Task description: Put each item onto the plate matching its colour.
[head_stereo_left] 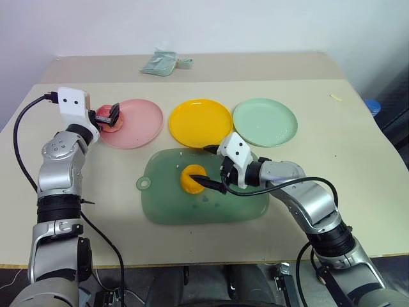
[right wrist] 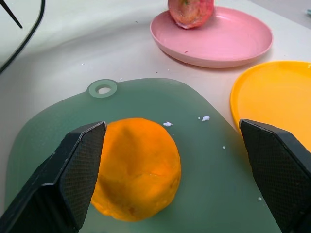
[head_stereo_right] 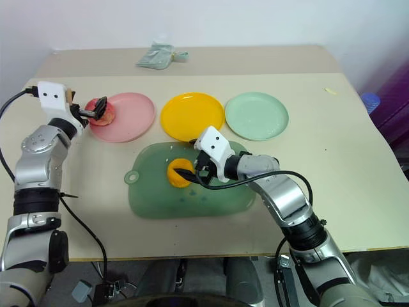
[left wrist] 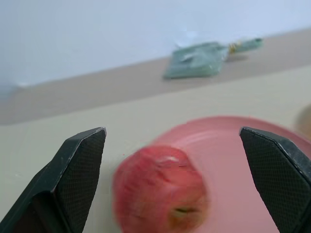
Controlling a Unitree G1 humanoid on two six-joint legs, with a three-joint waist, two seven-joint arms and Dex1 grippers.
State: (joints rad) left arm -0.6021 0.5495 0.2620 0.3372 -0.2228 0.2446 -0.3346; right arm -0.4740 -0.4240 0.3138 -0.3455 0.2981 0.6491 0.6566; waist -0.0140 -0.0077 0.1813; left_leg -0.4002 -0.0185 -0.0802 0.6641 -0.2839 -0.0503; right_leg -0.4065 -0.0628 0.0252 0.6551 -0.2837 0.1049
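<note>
Orange ridged toy fruit [right wrist: 136,167] looked light, stiff | grip its sides | right gripper [right wrist: 172,170] spread, straddling it | left gripper [left wrist: 172,174] spread.

Translucent green tray [head_stereo_left: 172,208] with a tab mid-table [head_stereo_left: 358,160]; crumpled pale-green packet [head_stereo_left: 161,63] near the far edge.

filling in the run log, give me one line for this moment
left end effector open at pink apple on pink plate | right end effector open around orange item on green tray
</note>
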